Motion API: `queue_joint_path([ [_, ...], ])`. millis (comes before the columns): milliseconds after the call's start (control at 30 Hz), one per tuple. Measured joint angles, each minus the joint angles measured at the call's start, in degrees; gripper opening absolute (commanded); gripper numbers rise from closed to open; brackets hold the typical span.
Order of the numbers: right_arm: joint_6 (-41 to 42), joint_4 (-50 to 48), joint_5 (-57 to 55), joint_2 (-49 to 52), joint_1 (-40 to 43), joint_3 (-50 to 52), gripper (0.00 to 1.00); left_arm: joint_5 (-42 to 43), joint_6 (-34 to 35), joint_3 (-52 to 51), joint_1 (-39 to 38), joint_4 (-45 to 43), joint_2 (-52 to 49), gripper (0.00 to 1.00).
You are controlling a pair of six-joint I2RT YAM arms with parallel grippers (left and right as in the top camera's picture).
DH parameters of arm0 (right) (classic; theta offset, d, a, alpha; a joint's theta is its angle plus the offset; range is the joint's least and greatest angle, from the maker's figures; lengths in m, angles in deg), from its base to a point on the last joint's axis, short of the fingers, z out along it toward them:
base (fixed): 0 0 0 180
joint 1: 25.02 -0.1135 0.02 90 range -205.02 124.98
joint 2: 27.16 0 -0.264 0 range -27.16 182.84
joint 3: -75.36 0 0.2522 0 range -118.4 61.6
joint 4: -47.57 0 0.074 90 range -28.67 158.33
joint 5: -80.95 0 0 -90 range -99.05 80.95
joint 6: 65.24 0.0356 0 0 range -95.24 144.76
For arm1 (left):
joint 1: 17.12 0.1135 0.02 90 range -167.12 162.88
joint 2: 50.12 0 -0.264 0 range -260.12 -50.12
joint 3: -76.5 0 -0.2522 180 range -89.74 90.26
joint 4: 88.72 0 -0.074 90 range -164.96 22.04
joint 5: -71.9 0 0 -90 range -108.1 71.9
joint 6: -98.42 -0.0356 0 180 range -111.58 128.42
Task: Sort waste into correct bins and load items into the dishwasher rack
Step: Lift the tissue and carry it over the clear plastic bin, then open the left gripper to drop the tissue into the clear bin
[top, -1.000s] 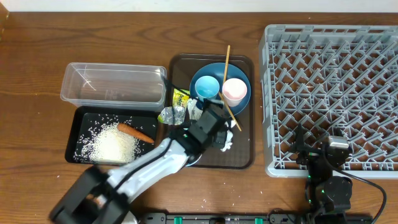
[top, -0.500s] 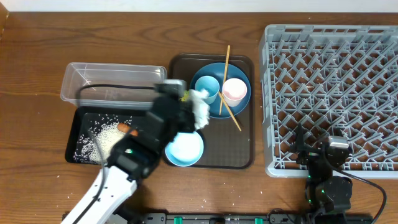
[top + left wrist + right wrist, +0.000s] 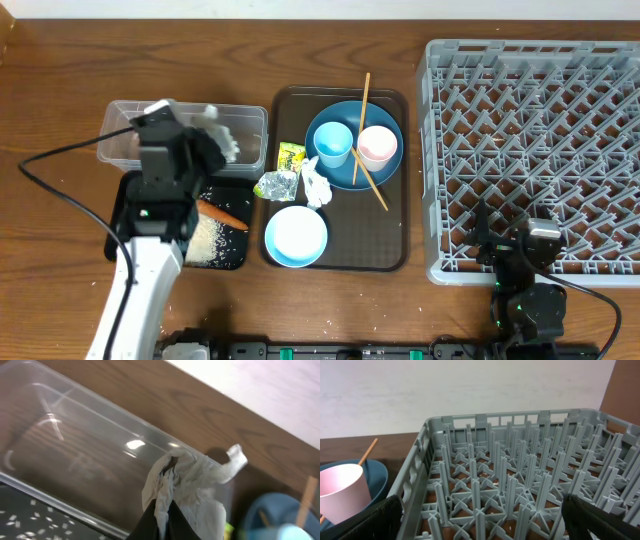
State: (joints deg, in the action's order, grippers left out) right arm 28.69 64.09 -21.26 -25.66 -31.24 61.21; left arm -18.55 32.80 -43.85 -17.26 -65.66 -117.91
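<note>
Left claw [image 3: 208, 150] has swung from brown tray [image 3: 385, 235] to above right end of clear tub [image 3: 250, 150], clamped tight on crumpled tissue [image 3: 187, 485]; its twisted tail sticks out toward blue plate [image 3: 335, 175]. Right claw [image 3: 480, 512] spread wide, empty, at rack [image 3: 540, 150].

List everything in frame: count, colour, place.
table: 1, brown wood, underneath
rack: 1, grey, right
serving tray: 1, brown, centre
plate: 1, blue, back of serving tray
light blue cup: 1, on plate
pink cup: 1, on plate
chopsticks: 2, wooden, across plate
bowl: 1, white and light blue, front of serving tray
packet: 1, yellow-green, serving tray's left edge
foil: 1, silver, beside packet
loose tissue: 1, white, beside foil
tub: 1, clear, back left
black tray: 1, in front of tub
rice: heap, white, black tray
carrot: 1, orange, black tray
held tissue: 1, white, over tub
left gripper: 1, black, shut on held tissue
right gripper: 1, black, open, facing rack
</note>
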Motion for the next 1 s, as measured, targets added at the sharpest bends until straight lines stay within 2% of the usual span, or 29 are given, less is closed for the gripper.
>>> queue_joint_path([
  [267,0.0,0.0,0.02,0.0,0.0,0.0,0.99,0.02,-0.24,0.0,5.73,-7.98,-11.13,0.06],
  [433,0.0,0.0,0.0,0.0,0.0,0.0,1.0,0.02,-0.26,0.0,7.67,-9.33,-15.06,0.08],
  [467,0.0,0.0,0.0,0.0,0.0,0.0,0.99,0.0,-0.26,0.0,7.91,-9.38,-15.37,0.12],
  [567,0.0,0.0,0.0,0.0,0.0,0.0,0.99,0.04,-0.85,0.0,8.17,-9.55,-15.47,0.47],
  [600,0.0,0.0,0.0,0.0,0.0,0.0,0.99,0.04,-0.81,0.0,8.2,-9.7,-15.47,0.53],
  [767,0.0,0.0,0.0,0.0,0.0,0.0,0.99,0.09,-0.81,0.0,8.2,-9.68,-15.47,0.65],
  [900,0.0,0.0,0.0,0.0,0.0,0.0,0.99,2.99,-1.31,0.0,8.22,-8.9,-14.25,0.67],
  [1000,0.0,0.0,0.0,0.0,0.0,0.0,0.99,8.52,-1.53,0.0,8.28,-6.38,-9.79,0.67],
])
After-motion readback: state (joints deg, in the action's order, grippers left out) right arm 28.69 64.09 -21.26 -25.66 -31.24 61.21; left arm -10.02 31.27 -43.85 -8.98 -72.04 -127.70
